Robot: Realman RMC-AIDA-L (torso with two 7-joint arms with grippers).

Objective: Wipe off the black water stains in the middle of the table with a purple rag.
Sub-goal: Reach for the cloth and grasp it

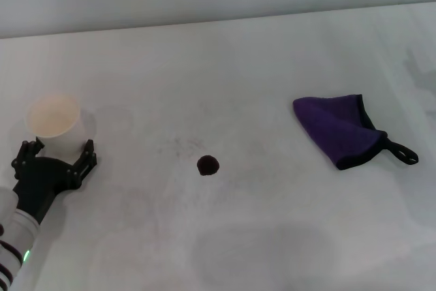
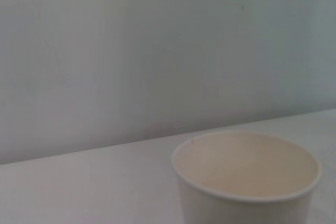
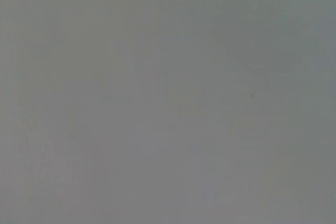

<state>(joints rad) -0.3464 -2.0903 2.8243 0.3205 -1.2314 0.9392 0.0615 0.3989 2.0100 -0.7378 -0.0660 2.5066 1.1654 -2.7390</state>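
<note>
Head view: white table [image 1: 225, 250], mostly bare. The black water stains [image 1: 208, 165] are one small dark round blot near the table's middle. The purple rag [image 1: 337, 129] lies flat and folded on the robot's right side, well apart from the blot, its black loop pointing out toward the right edge. Its long axis runs roughly from the far-left corner down to the loop at near-right. Left gripper [image 1: 56, 153] sits at the far left with its fingers spread around the base of a paper cup [image 1: 53, 123]; fingers flank the cup, but a firm clamp isn't clear, so it reads as open around it. Right arm is not visible here.

Left wrist view: the cup [image 2: 247, 174] fills the lower part, rim up, empty inside, standing on the table [image 2: 79, 187] with a plain wall behind. No fingers show.

Right wrist view: blank grey, nothing to identify; the right gripper's state cannot be told.

Key relation: the rag lies to the right of the blot, the left gripper to the left of it and on the cup. Judgement: the right arm is the nearer one for the rag, and the wipe would then sweep leftward from rag to blot. Nothing wiped yet; rag untouched.
</note>
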